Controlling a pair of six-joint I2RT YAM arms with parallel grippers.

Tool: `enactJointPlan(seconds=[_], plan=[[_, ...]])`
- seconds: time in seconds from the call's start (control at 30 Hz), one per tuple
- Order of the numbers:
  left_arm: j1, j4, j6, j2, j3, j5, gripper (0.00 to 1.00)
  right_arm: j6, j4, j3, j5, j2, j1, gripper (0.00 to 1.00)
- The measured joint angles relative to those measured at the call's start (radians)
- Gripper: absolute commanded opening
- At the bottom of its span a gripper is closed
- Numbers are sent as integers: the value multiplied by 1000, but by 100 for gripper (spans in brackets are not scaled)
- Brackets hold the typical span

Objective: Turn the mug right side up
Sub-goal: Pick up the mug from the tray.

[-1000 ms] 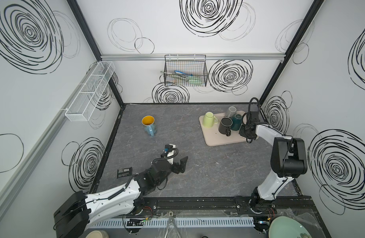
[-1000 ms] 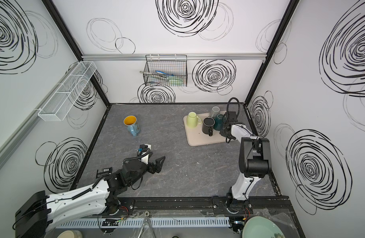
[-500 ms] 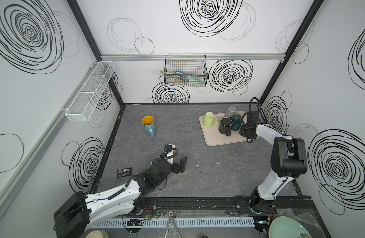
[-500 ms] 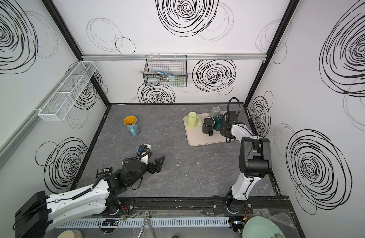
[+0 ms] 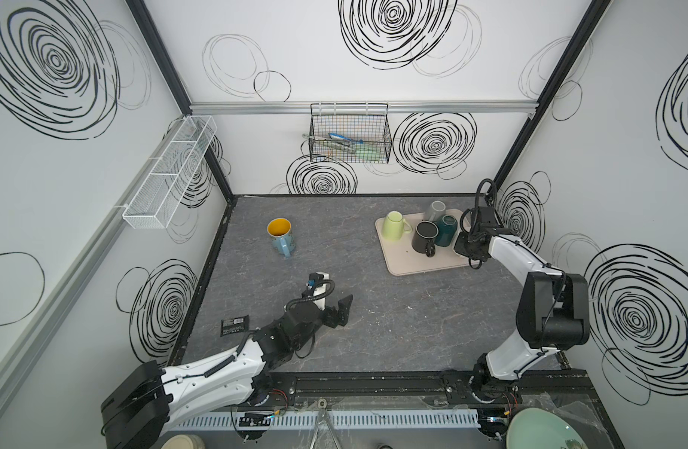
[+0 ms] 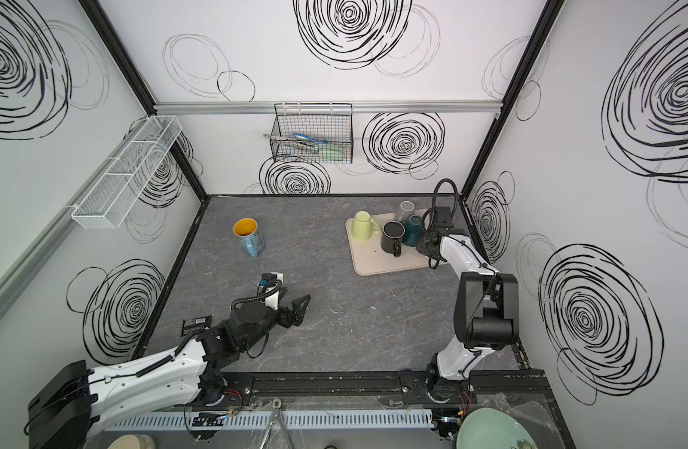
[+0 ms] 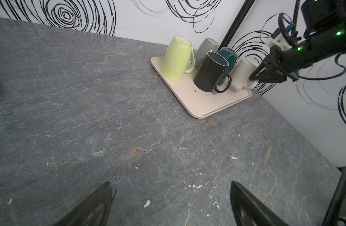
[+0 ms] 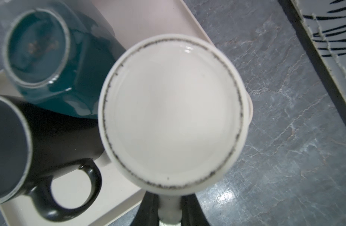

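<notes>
Reading the top views as a clock face with the back wall at 12:

1. Right gripper [image 8: 169,211]: the fingers are closed on the handle of the white mug [image 8: 171,117], one on each side of it.
2. White mug: it is at the 3 o'clock edge of the tray [image 5: 412,266], base toward the wrist camera and mouth facing down. In the left wrist view it is tilted [image 7: 244,72]. I cannot tell whether its rim touches the tray. In both top views the right arm hides most of it.
3. Tray: it sits at about 2 o'clock on the table [image 5: 373,338]. It carries the green mug [image 5: 392,225], black mug [image 5: 424,235], teal mug [image 5: 445,229] and grey mug [image 5: 435,210], all base up. The teal and black mugs are just beside the white one.
4. Left gripper [image 7: 170,193]: the fingers are spread wide with nothing between them. It is low over bare table near the centre, toward 7 o'clock, well apart from the tray.
5. Blue mug [image 5: 281,237]: it stands upright at about 10 o'clock, yellow inside, handle toward 6 o'clock.
</notes>
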Motion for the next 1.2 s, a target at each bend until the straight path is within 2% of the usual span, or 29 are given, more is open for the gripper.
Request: enactJointPlan(seconds=[0.5,0.83,1.2], plan=[[29,25,-22,16,-12,15,96,35,26,-181,-228,-243,24,0],[32,103,-47,84,-11,123,96,51,116,-286,-425,-415,53,0],[8,129,-103,206,82,196,96,78,235,-363,-618,-478,137,0]])
